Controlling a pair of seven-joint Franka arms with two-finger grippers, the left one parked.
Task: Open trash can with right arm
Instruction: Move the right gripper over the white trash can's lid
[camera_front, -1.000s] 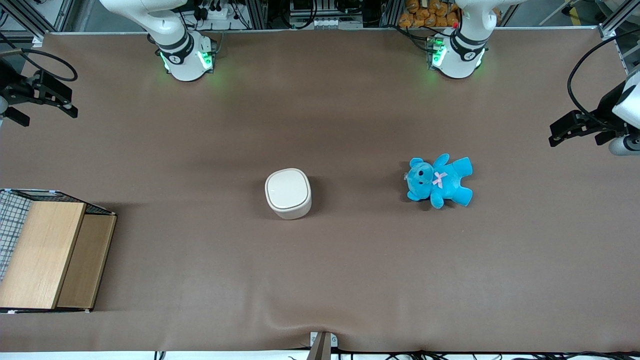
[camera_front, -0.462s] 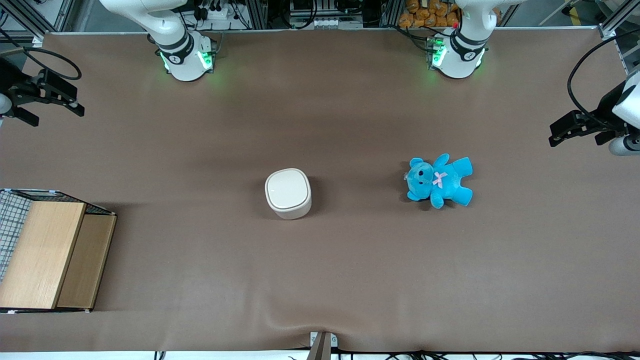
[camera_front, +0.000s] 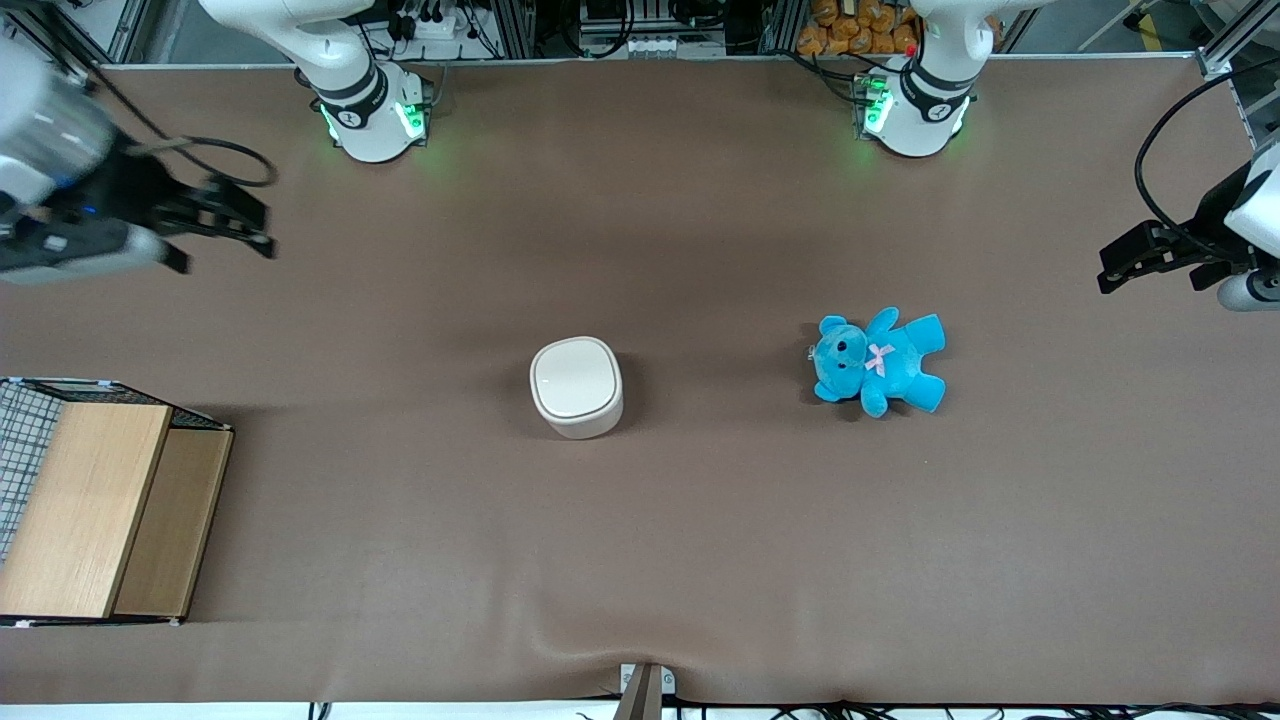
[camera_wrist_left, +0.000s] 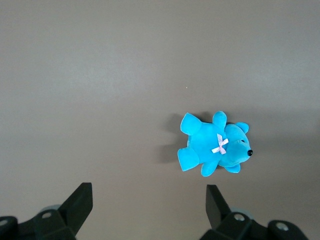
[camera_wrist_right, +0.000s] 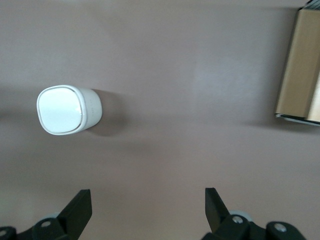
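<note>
Claw high over the working arm's end of the counter, trash can untouched.

The wooden box (camera_front: 105, 510) sits at the working arm's end; farther from the front camera, the right arm (camera_front: 60, 190) hangs with its claw (camera_front: 222, 222) spread wide and empty. The trash can (camera_front: 576, 386) stands mid-counter (camera_front: 700, 560), lid shut, well apart from the claw, toward the parked arm's end and nearer the front camera. The blue teddy (camera_front: 878, 362) lies past it.
</note>
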